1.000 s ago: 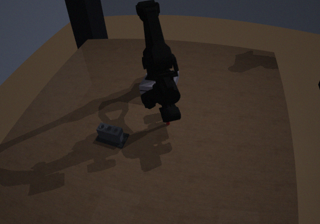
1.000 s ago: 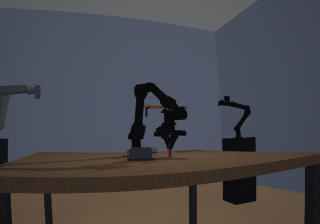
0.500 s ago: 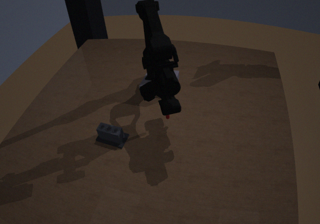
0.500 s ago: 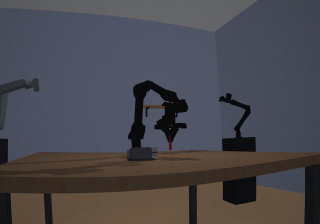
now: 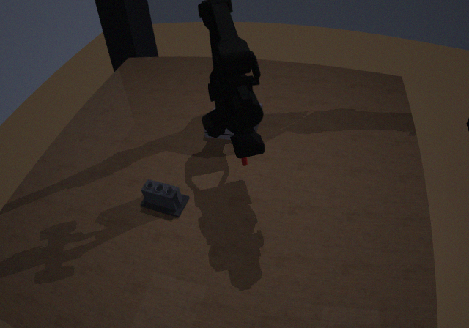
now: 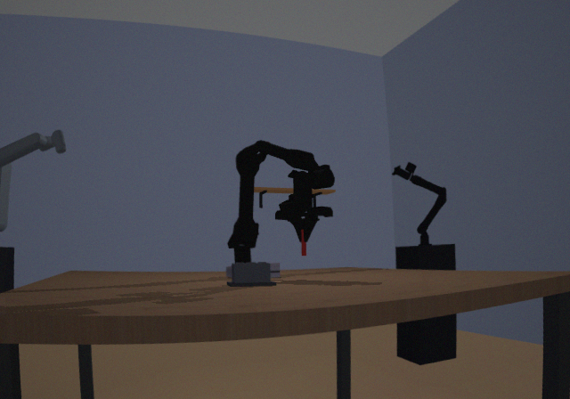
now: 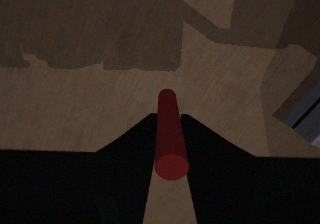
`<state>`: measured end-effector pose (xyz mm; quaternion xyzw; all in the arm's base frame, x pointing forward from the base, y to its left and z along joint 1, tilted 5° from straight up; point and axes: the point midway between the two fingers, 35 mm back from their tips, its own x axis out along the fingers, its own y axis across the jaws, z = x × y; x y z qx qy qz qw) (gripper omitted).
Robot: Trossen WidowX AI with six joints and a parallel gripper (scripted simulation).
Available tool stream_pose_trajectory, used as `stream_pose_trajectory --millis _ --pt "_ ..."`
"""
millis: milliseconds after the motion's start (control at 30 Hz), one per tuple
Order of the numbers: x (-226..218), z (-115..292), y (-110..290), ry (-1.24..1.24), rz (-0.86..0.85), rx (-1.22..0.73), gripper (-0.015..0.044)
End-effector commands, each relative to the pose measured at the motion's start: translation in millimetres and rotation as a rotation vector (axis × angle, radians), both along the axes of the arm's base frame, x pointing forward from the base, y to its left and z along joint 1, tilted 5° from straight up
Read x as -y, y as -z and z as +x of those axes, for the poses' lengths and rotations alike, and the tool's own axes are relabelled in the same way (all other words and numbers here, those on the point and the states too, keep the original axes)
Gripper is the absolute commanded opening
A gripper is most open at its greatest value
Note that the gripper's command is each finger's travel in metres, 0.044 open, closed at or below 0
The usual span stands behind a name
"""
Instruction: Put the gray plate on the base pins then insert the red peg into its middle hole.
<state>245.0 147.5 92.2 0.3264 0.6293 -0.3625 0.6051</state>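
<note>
The red peg is upright in the air above the table, its lower end hanging below the fingertips. My gripper is shut on the peg and points down. In the top view the fingers are hidden behind the arm. The gray plate, with three holes in a row along its top, sits over the dark base, left of and nearer the camera than the peg in the top view. The base's pins cannot be made out. In the wrist view neither plate nor base can be told.
A light gray block, the arm's mount, is on the wooden table, partly hidden by the arm. A dark pedestal stands beyond the table edge. Shadows of the arm cross the table.
</note>
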Motion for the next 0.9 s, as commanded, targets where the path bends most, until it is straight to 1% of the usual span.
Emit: stream_pose_trajectory --millis 0,867 --pt "6.7 6.0 1.7 0.005 -0.001 -0.005 0.0" --pt "53.7 53.7 -2.0 0.014 0.008 0.01 0.0"
